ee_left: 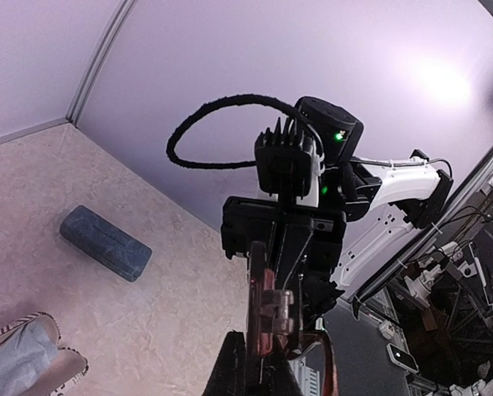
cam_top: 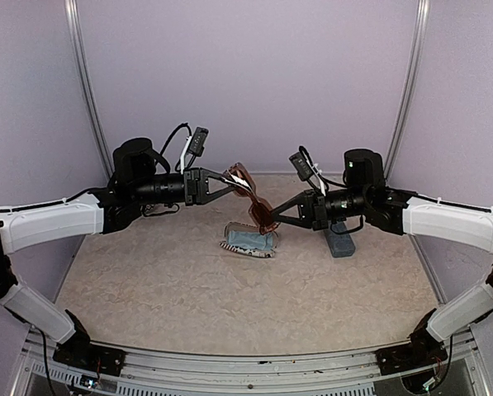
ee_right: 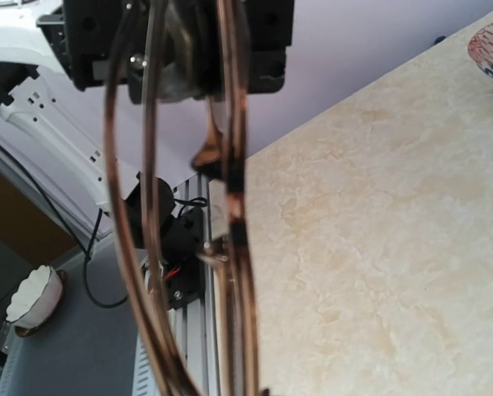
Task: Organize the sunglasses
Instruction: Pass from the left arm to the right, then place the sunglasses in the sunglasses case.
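The reddish-brown sunglasses [cam_top: 250,196] hang in the air above the middle of the desk [cam_top: 188,280], tilted, with the upper end toward the left and the lower end toward the right. The left pincer [cam_top: 226,180] is clenched on the upper end, and the right pincer [cam_top: 277,216] is clenched on the lower end, at the frame, so both arms carry the one pair between them. Under the sunglasses, a striped pouch [cam_top: 248,242] lies on the desk with something blue-grey showing in its open mouth. A blue-grey case [cam_top: 341,241] lies flat to the right of the pouch, apart from it and below the right arm. The desk has a pale beige top with a marbled pattern. Plain walls [cam_top: 246,74] in light lilac stand behind and at both sides, and thin metal strips [cam_top: 82,74] run up the two back corners. A metal rail [cam_top: 246,363] runs along the near edge, where the two arm bases are fixed.
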Tool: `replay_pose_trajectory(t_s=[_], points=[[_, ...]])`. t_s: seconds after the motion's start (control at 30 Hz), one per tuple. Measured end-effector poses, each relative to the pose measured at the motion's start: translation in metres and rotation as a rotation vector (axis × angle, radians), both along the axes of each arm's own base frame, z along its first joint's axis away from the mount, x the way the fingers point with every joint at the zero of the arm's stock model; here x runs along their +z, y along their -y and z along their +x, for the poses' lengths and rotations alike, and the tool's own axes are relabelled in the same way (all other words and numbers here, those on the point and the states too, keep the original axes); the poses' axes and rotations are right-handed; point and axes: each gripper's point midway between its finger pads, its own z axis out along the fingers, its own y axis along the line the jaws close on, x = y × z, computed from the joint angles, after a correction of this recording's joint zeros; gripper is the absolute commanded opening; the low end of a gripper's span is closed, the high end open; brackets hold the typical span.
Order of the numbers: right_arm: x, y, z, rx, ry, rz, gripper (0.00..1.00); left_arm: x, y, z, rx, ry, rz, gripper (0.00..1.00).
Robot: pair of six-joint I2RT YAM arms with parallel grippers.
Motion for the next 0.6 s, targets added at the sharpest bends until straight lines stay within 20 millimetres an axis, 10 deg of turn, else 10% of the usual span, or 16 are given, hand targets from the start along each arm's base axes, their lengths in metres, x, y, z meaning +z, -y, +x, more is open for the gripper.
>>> replay_pose_trajectory(t_s=[0.3,0.6], points=[[-0.004,0.006,0.013,-0.054,0.025,-0.027,0.00,-0.008,-0.008,0.010,0.057,-0.019,0.025,0.37],[-0.004,0.030,0.052,-0.190,0.109,-0.134,0.00,-0.037,-0.055,0.035,0.237,-0.091,0.070,0.48]])
